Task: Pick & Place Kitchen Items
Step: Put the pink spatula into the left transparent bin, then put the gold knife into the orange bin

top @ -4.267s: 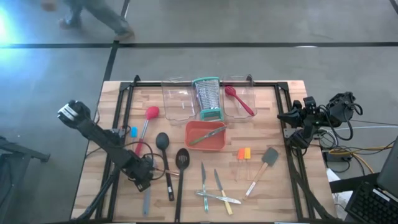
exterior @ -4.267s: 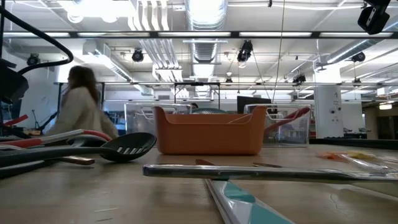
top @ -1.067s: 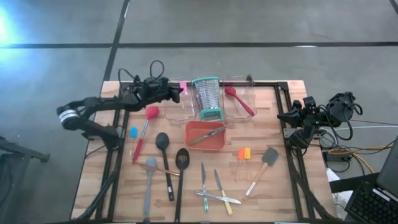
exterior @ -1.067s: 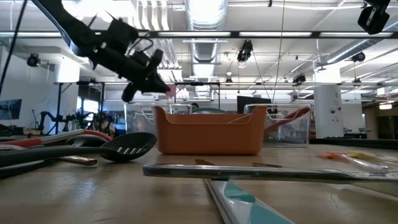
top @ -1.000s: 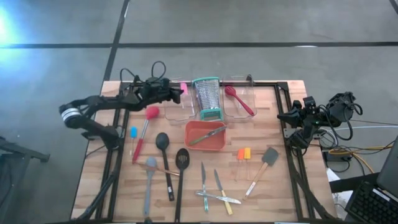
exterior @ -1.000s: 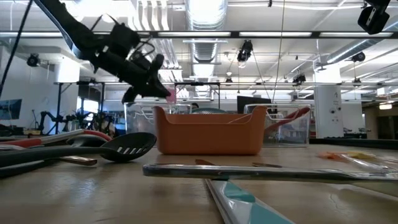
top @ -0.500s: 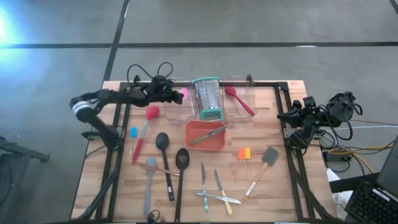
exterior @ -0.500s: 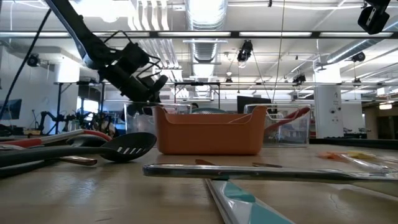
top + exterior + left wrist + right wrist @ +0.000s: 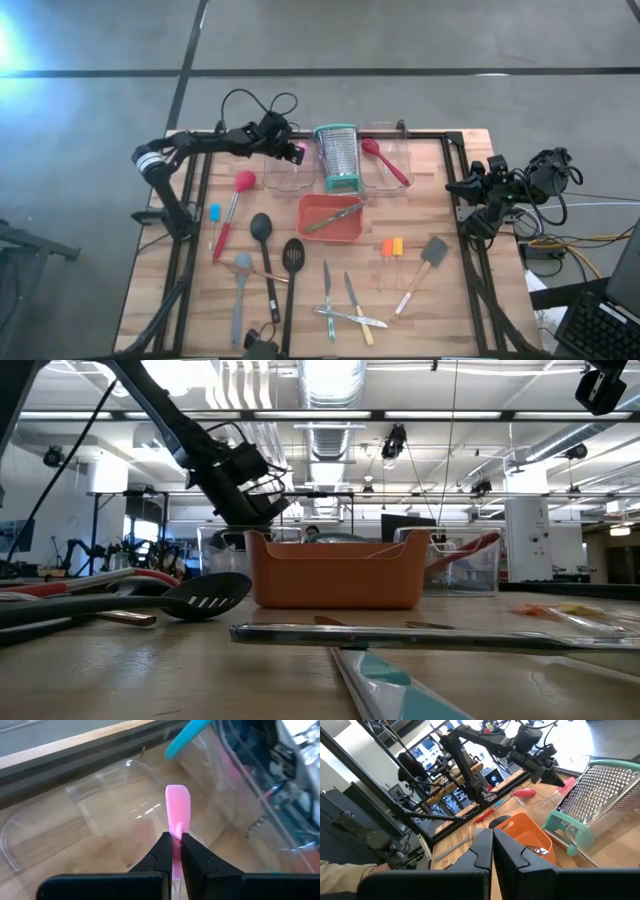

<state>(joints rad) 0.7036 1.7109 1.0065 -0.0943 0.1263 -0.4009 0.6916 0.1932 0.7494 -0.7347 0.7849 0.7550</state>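
Note:
My left gripper is at the table's far side, over the left clear bin, shut on a pink-headed tool. The tool's pink end juts out past the fingertips above the bin's floor. In the low view the gripper stands just above the bin's rim. My right gripper waits at the table's right edge, shut and empty. Other utensils lie flat on the table: red spoon, black spoon, slotted turner, grey spatula, small knives. My left gripper pinches the pink tool between its two fingers, on the handle just behind its pink end. The tool lies along the fingers and sticks out ahead of them. It is lifted clear, over the clear bin.
The steel grater stands right beside the left bin. A second clear bin holds a red spoon. The orange tray holds one utensil. Orange- and yellow-headed tools and a blue tool lie on the table.
My left gripper has shut on the pink tool and gone toward the table's far side and up, from by the spoons at the near left to low over the left bin. The grater has shifted slightly to the right.

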